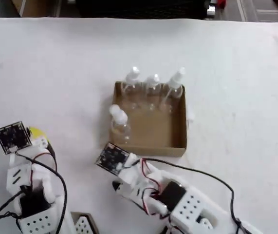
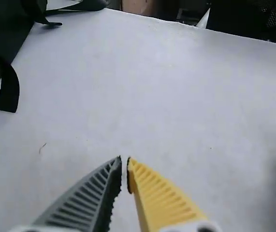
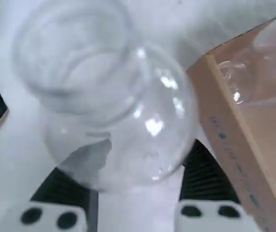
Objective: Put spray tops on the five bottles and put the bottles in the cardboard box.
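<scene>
Bottle [image 3: 128, 130] we see clamped in the right gripper [image 3: 133, 181] (neck looks open, uncapped), long axis roughly upright, just outside the cardboard box [image 1: 151, 150] near wall; left gripper [image 2: 123, 169], jaws together and empty, sits well apart.

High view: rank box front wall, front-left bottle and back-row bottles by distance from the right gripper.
1. Box front wall, just ahead of the right gripper.
2. Front-left bottle, in the box's near-left corner.
3. Back-row bottles, along the far wall; too close to rank among themselves.
</scene>
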